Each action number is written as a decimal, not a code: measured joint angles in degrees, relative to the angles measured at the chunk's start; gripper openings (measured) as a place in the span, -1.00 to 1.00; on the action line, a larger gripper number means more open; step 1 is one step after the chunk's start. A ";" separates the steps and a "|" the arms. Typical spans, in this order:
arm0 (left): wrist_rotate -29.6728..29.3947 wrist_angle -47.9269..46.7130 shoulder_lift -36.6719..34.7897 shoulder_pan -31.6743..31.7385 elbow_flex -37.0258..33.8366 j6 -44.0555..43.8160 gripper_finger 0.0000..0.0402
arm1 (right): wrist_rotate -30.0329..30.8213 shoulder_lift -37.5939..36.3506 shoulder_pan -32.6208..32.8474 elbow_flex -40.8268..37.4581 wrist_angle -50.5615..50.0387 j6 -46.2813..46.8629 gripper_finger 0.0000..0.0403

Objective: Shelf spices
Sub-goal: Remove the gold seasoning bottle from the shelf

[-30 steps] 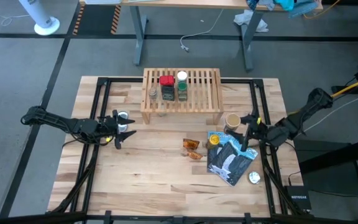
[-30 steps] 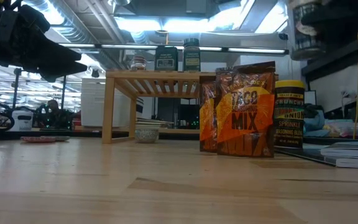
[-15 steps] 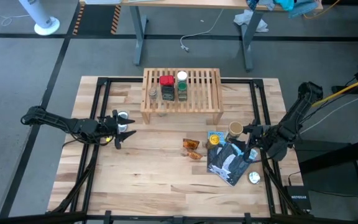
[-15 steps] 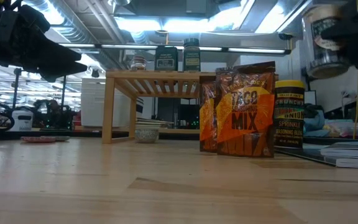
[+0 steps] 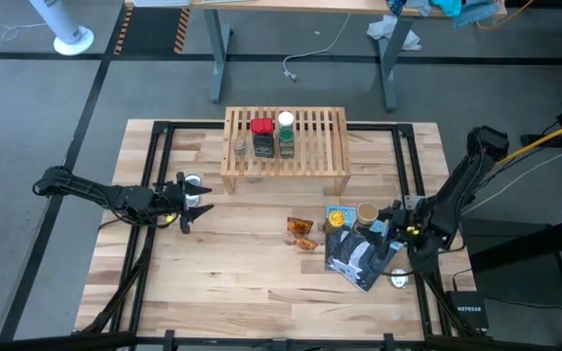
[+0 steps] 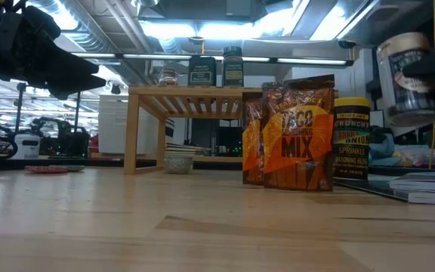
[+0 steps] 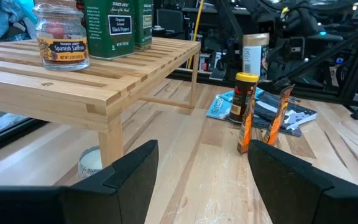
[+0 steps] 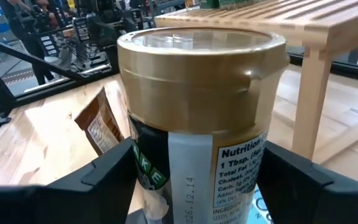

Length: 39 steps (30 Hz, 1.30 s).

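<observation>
A: Where is the right pincer [image 5: 386,222]?

B: At the bench's [image 5: 232,283] right side, its fingers clamped on the tan-capped jar [image 8: 197,118], which hangs clear of the wood just above the blue-and-black magazines [image 5: 361,252].

A: And the left pincer [image 7: 197,180]?

B: Fingers apart and holding nothing, near the left end of the shelf [image 5: 286,146].

A: What stands on the shelf?

B: A saffron jar [image 7: 61,34], a red-capped tin [image 5: 260,136] and a white-capped jar [image 5: 286,132]. Orange packets [image 6: 297,132] and a yellow-capped jar [image 6: 351,140] stand on the bench in front of it, beside the magazines.
</observation>
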 joint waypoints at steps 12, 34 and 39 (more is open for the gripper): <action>0.01 0.01 0.00 0.02 -0.01 0.00 0.20 | 0.45 18.15 -0.01 0.02 15.76 3.67 0.40; 0.02 0.01 -0.01 0.02 -0.01 0.00 0.20 | 0.37 41.19 -0.12 0.13 40.97 3.64 0.47; 0.00 0.01 -0.01 0.01 -0.01 0.00 0.20 | 0.18 42.87 -0.12 0.15 42.81 3.61 0.55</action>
